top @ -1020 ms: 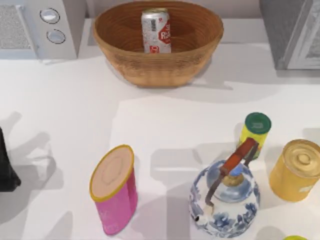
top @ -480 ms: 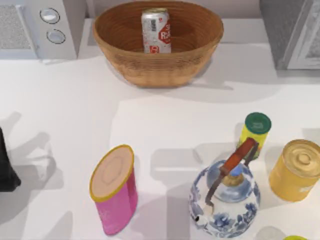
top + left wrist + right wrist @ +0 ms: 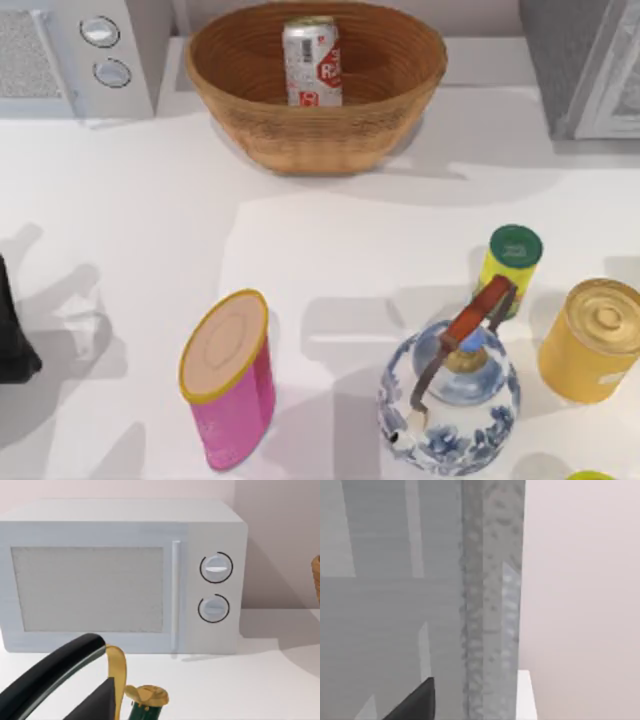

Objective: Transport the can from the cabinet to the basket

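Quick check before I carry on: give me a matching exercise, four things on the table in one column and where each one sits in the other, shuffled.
Things:
1. can
2. microwave
3. cabinet
4. teapot

Places:
A. far right corner of the table
B. upright inside the basket
C. near edge, between the pink canister and the yellow tin
D. far left corner of the table

Pairs: 1-B, 2-D, 3-A, 4-C

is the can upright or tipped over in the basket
Upright: the can stands on its base inside the basket, top rim facing up.
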